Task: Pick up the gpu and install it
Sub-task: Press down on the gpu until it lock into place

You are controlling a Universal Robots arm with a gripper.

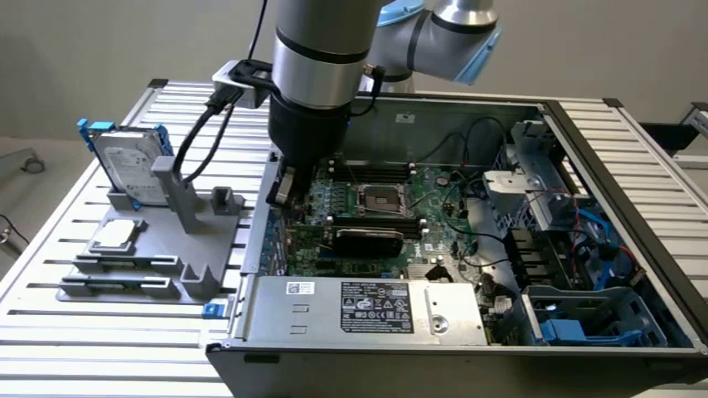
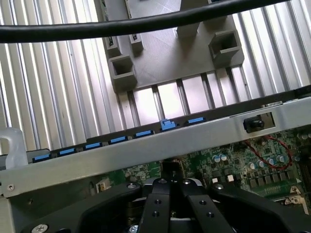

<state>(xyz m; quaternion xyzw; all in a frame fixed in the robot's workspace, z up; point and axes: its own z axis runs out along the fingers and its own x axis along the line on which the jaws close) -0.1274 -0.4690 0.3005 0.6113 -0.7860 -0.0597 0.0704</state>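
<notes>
GPU [image 1: 367, 241]: thin rigid card, black heatsink cover uppermost, seen seated on the motherboard [image 1: 382, 217] inside the computer case [image 1: 575, 141]. Judged light, stiff, fragile; best taken by its edges. Gripper [image 2: 170, 187]: lowered beside the case wall; jaws drawn together, contents undeterminable.

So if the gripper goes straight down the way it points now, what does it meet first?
Most likely the motherboard inside the computer case: the gripper points down just inside the case wall on the exterior view's left. Depth is unclear, so a slot there may come first.
</notes>
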